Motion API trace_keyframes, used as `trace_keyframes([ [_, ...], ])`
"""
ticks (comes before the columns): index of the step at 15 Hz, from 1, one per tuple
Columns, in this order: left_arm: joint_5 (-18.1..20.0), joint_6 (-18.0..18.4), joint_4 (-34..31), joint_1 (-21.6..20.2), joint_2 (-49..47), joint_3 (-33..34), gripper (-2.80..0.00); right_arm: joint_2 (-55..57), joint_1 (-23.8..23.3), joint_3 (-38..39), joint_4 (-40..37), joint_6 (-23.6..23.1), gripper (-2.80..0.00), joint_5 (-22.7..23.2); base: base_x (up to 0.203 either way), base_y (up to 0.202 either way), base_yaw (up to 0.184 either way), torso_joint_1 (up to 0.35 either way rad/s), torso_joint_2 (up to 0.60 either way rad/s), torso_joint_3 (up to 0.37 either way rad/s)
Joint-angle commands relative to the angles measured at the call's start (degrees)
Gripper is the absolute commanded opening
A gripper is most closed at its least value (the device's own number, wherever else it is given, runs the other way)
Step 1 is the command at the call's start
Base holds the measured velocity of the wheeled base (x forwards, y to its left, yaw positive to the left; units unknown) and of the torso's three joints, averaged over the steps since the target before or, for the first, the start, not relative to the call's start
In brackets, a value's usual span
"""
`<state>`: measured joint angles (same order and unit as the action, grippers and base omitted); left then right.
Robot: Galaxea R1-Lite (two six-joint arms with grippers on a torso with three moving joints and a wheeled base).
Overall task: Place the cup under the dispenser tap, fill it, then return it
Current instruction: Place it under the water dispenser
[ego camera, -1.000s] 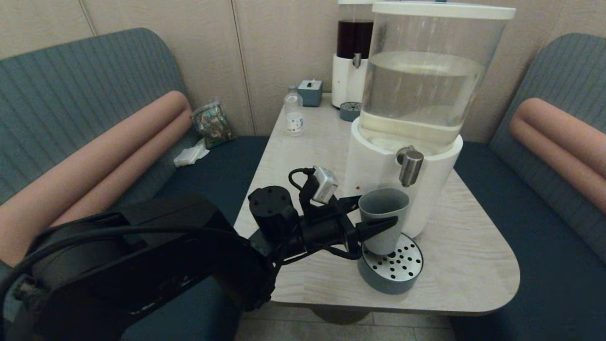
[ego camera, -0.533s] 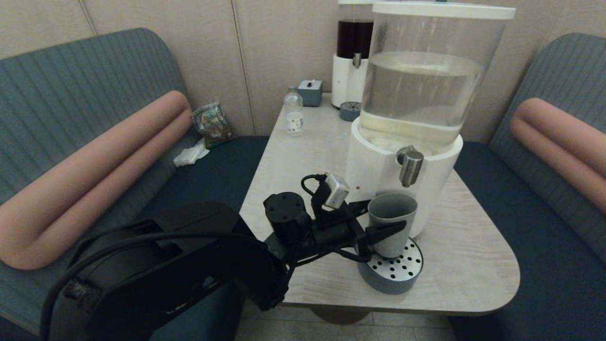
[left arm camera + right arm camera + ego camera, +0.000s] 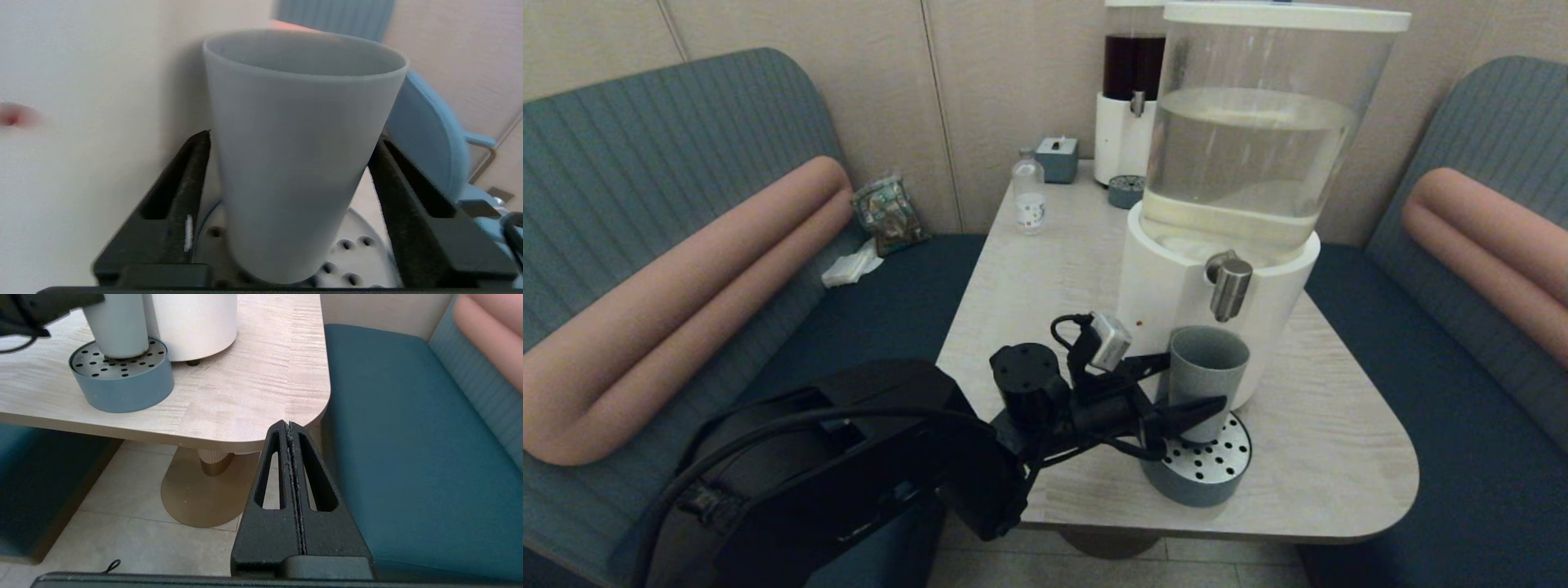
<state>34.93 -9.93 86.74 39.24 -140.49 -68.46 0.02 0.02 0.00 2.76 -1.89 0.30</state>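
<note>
The grey-blue cup stands upright on the round perforated drip tray, close against the white base of the big clear tank. The brushed-metal dispenser tap hangs just above the cup's far rim. My left gripper reaches in from the left and is shut on the cup, one black finger on each side of its wall. My right gripper is shut and empty, parked low beside the table's near right corner, out of the head view.
A clear bottle, a small blue-grey box and the dark-liquid dispenser stand at the table's far end. Blue benches flank the table. The table edge lies just ahead of my right gripper.
My left gripper has carried the cup to the right and a little down, from the tray's left part to beneath the tap. The right gripper has not visibly moved.
</note>
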Motion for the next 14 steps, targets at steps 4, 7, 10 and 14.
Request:
trace_keyframes([
  [4,-0.06,-0.09,0.92,0.13,2.75,2.38,0.00,-0.11,0.06,1.05,0.06,-0.04,-2.80,0.05,0.000,0.000,0.000,0.000,0.00,0.000],
  [7,-0.74,-0.06,0.92,0.13,4.96,6.44,0.00,-0.11,0.06,1.05,0.06,-0.04,-2.80,0.05,0.000,0.000,0.000,0.000,0.00,0.000],
  [10,-1.19,0.05,0.92,0.04,7.45,12.19,0.00,-0.11,0.06,1.05,0.06,-0.04,-2.80,0.05,0.000,0.000,0.000,0.000,0.00,0.000],
  [14,-1.27,0.34,0.92,-1.18,9.20,15.75,0.00,-0.11,-0.02,1.05,0.06,-0.04,-2.80,0.05,0.000,0.000,0.000,0.000,0.00,0.000],
])
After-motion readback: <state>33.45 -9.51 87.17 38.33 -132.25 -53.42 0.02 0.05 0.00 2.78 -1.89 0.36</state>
